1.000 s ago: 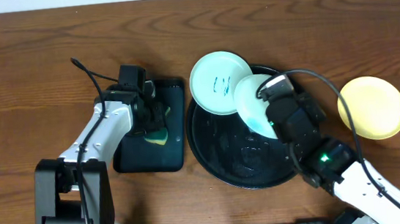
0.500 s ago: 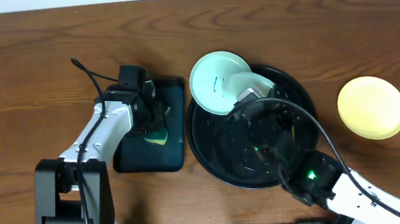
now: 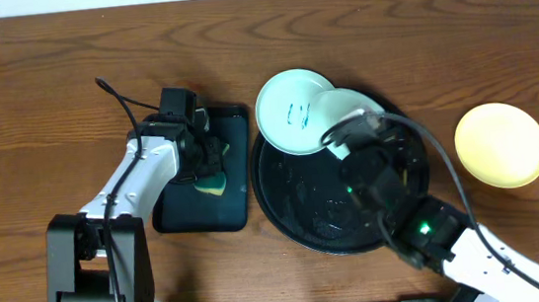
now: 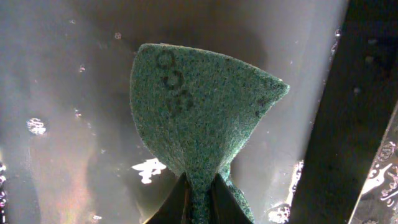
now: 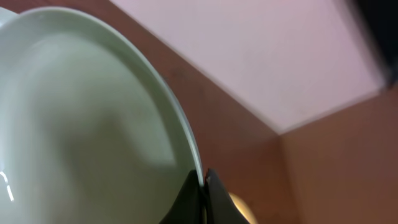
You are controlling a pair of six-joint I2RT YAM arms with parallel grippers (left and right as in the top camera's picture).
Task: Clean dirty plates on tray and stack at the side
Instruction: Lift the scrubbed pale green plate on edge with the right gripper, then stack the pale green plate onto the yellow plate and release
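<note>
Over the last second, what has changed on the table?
The right gripper, still pinching the plain mint plate by its rim, rose a little over the round tray and turned the plate slightly. Unchanged: the left gripper with its sponge, the scribbled plate, the yellow plate.

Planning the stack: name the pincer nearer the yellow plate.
Right. The right pincer, shut on a mint plate above the round tray, sits left of the yellow plate; the left pincer holds a sponge at the rectangular tray, farther left.
</note>
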